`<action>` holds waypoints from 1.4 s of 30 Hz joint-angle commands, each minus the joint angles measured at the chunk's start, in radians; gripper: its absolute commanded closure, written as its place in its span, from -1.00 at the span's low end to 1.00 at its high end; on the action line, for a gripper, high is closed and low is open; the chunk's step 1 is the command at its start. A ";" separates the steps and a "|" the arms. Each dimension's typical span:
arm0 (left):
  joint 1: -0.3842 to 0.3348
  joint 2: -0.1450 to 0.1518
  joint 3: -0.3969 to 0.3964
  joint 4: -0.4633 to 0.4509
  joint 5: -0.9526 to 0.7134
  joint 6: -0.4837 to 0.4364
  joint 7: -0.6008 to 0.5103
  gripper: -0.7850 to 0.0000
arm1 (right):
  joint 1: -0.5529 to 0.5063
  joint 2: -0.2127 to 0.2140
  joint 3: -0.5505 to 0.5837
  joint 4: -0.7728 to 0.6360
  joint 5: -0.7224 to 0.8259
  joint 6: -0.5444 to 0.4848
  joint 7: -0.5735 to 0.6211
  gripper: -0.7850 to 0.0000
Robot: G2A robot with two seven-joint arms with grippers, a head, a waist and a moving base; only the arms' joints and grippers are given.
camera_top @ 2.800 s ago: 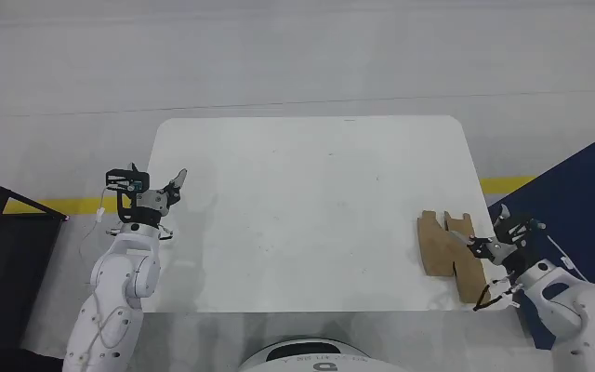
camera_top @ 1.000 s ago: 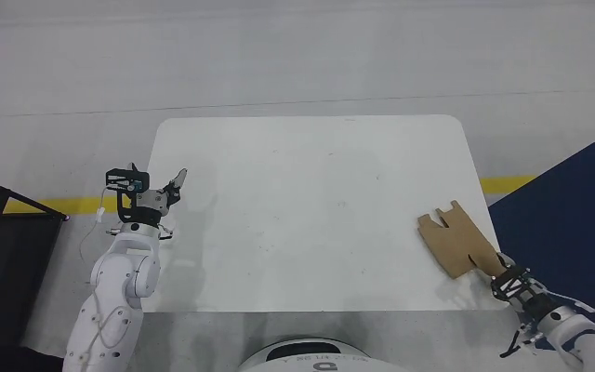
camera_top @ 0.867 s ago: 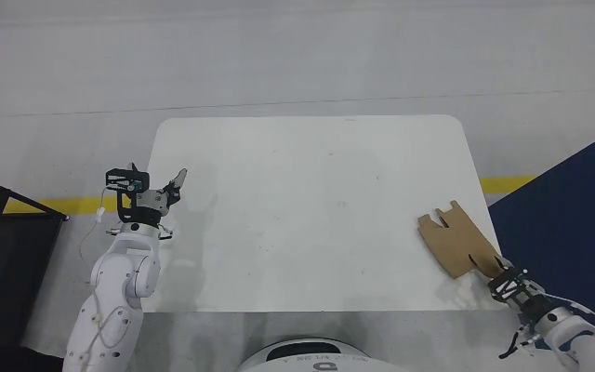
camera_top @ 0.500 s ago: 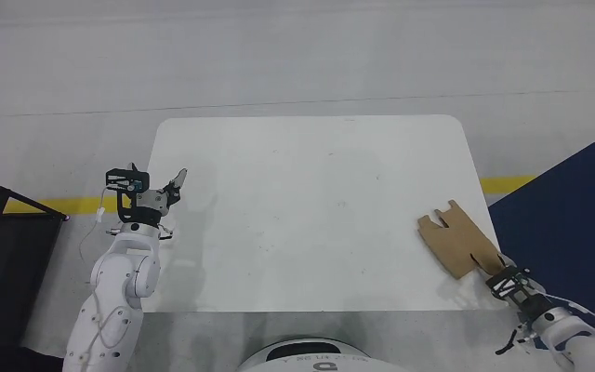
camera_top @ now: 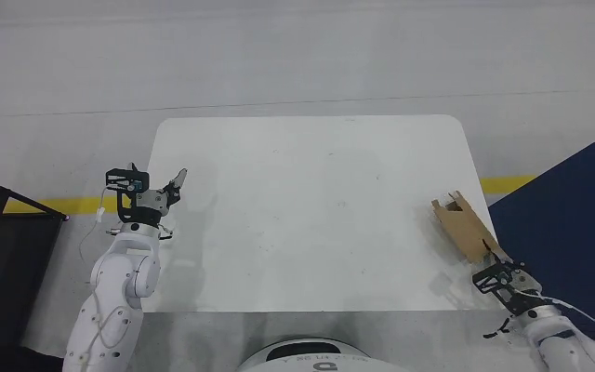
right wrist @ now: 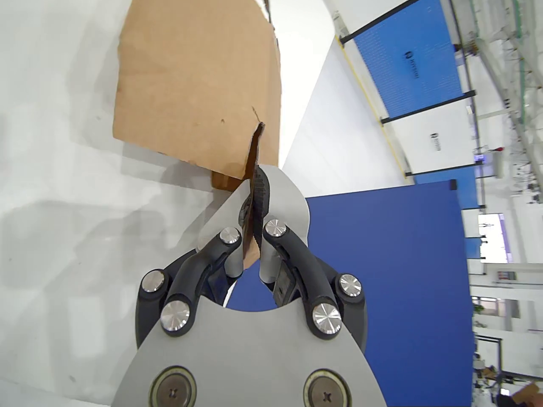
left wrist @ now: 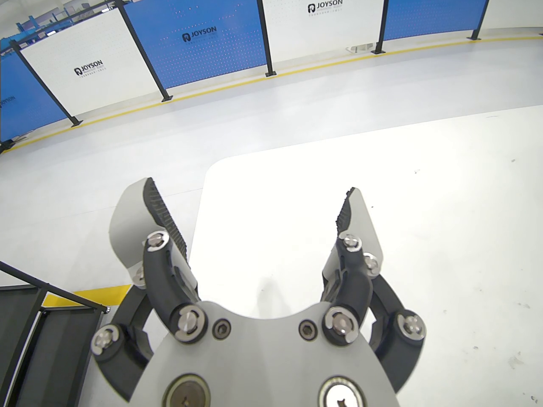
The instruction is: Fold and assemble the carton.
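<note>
Where the table (camera_top: 307,214) meets its left edge, we see the left gripper (camera_top: 177,178) poised well above the white top, its fingers (left wrist: 161,218) spread wide with nothing between them. A black frame (camera_top: 20,203) stands on the floor farther left. The middle of the table is bare white. Near the right edge sits the carton (camera_top: 462,229), a flat brown cardboard piece, tilted so that one face turns up and its near end is raised over its own shadow. We cannot tell whether its far end touches the table. At the near right corner the right gripper (camera_top: 494,271) is clamped tight on the carton's near flap. Beyond the right edge lies a blue surface (camera_top: 558,200).
</note>
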 commanded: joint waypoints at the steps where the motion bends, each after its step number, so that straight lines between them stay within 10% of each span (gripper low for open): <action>1: 0.000 0.000 0.000 0.000 0.000 0.000 0.000 -1.00 | -0.011 -0.007 -0.017 -0.013 -0.026 0.114 -0.021 1.00; 12: 0.000 0.000 0.000 0.000 0.000 0.000 0.000 -1.00 | -0.029 -0.050 -0.128 -0.110 -0.091 0.579 -0.110 1.00; 26: 0.000 0.000 0.000 0.000 0.000 0.000 0.000 -1.00 | -0.025 -0.053 -0.137 -0.118 -0.088 0.590 -0.108 1.00; 42: 0.000 0.000 0.000 0.000 0.000 0.000 0.000 -1.00 | 0.142 -0.063 -0.299 -0.535 -1.084 0.589 0.176 1.00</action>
